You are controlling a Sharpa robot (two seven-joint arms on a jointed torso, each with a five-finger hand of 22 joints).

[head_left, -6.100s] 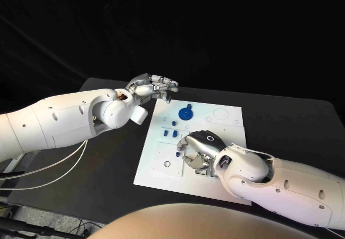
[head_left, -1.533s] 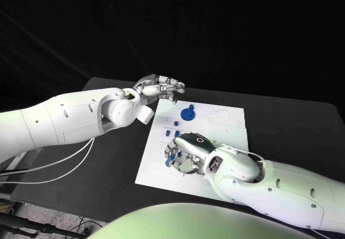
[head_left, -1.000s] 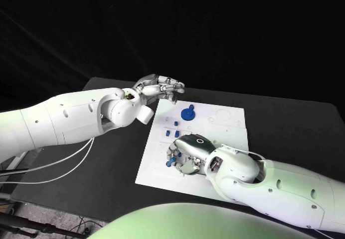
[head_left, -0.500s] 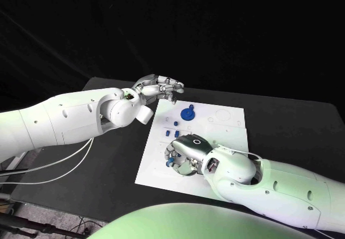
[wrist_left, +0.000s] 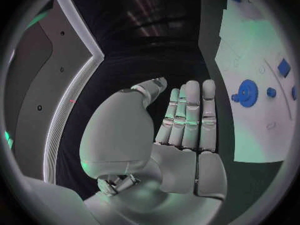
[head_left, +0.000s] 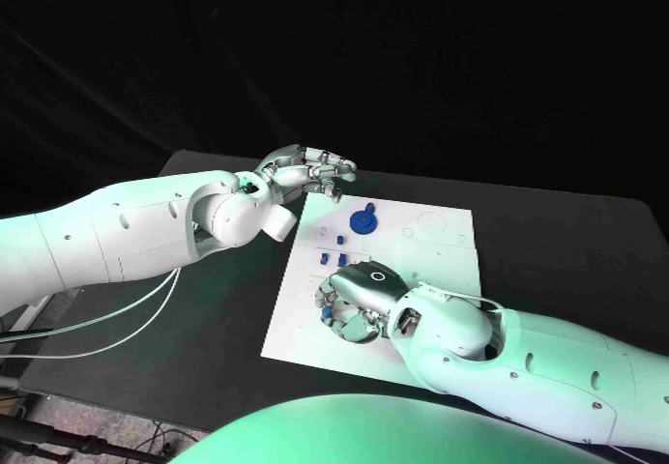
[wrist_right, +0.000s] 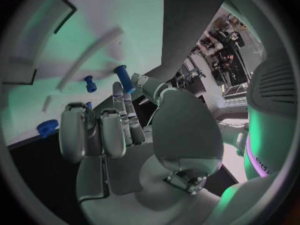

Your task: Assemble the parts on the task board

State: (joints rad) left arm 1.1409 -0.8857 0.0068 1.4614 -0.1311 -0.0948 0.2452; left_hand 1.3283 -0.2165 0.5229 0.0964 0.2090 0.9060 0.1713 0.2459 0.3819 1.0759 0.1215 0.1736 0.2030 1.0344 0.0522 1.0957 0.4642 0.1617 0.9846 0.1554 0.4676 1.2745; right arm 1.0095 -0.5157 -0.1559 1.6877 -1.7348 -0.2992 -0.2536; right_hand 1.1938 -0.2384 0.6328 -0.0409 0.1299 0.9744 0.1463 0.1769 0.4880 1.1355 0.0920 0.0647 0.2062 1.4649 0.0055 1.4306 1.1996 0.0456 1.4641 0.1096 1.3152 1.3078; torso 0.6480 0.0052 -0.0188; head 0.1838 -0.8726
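Right hand: the right hand [head_left: 360,298] hangs over the near half of the task board [head_left: 439,253], fingers curled downward; its fingertips [wrist_right: 119,91] close round a small blue peg [wrist_right: 124,78], held over the white plate.
Peg by the hand: in the head view a blue piece [head_left: 325,314] shows at the hand's left side, among its fingers; whether it touches the board cannot be told.
Short pegs: a pair of small blue pegs [head_left: 331,258] stand on the board just beyond the right hand, apart from it; one more [head_left: 340,240] lies a little farther on.
Blue gear: the blue gear [head_left: 362,220] sits on the far part of the board, well apart from the right hand and near the left one.
Left hand: the left hand [head_left: 305,169] hovers off the board's far left corner over the black table [head_left: 558,242], fingers straight and side by side, holding nothing [wrist_left: 181,120].
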